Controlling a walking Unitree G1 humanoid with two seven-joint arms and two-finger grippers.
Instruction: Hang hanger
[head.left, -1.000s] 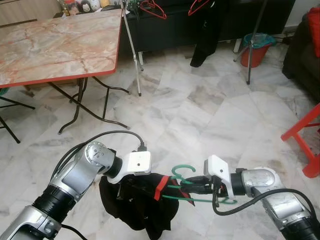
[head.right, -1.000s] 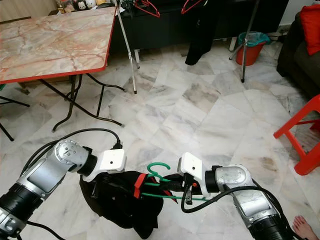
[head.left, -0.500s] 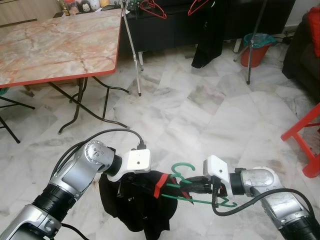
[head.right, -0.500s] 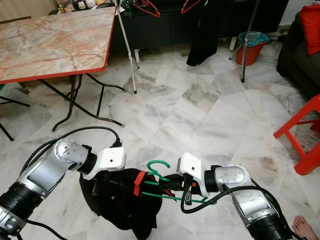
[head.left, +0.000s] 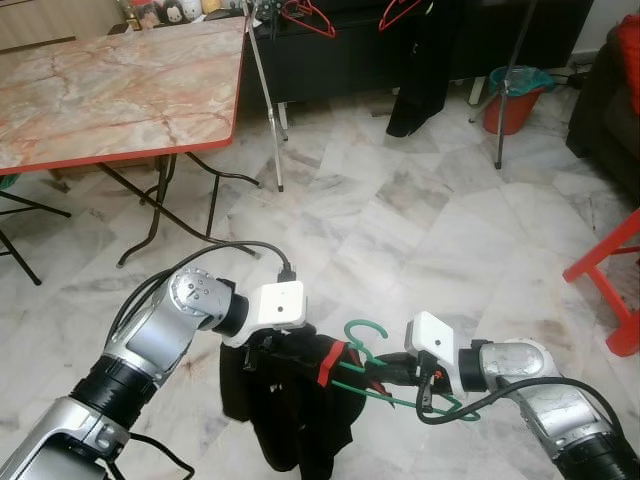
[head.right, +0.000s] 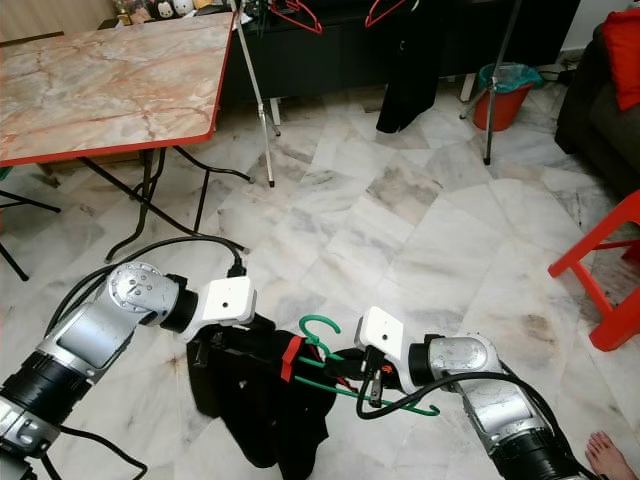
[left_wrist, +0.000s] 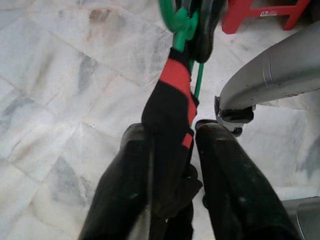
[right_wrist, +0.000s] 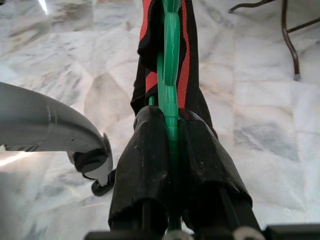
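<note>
A green plastic hanger (head.left: 372, 372) is held low over the marble floor, its hook (head.right: 322, 326) pointing up. A black garment with a red-trimmed edge (head.left: 292, 405) hangs partly over the hanger's left end. My right gripper (right_wrist: 170, 131) is shut on the green hanger near its neck. My left gripper (left_wrist: 172, 137) is shut on the black garment, just left of the hanger. Across the room stands a clothes rack (head.left: 505, 80) with red hangers (head.left: 305, 17) and a dark garment (head.left: 418, 62) on it.
A marble-topped folding table with a red rim (head.left: 120, 90) stands at the left. An orange bucket (head.left: 508, 97) sits by the rack's leg. A red stool (head.left: 610, 270) and a dark sofa (head.left: 608, 95) are at the right. Open marble floor lies ahead.
My left gripper has lifted and moved right with the garment, which now hangs longer and narrower. The right gripper and hanger have shifted slightly lower. The camera has drifted a little.
</note>
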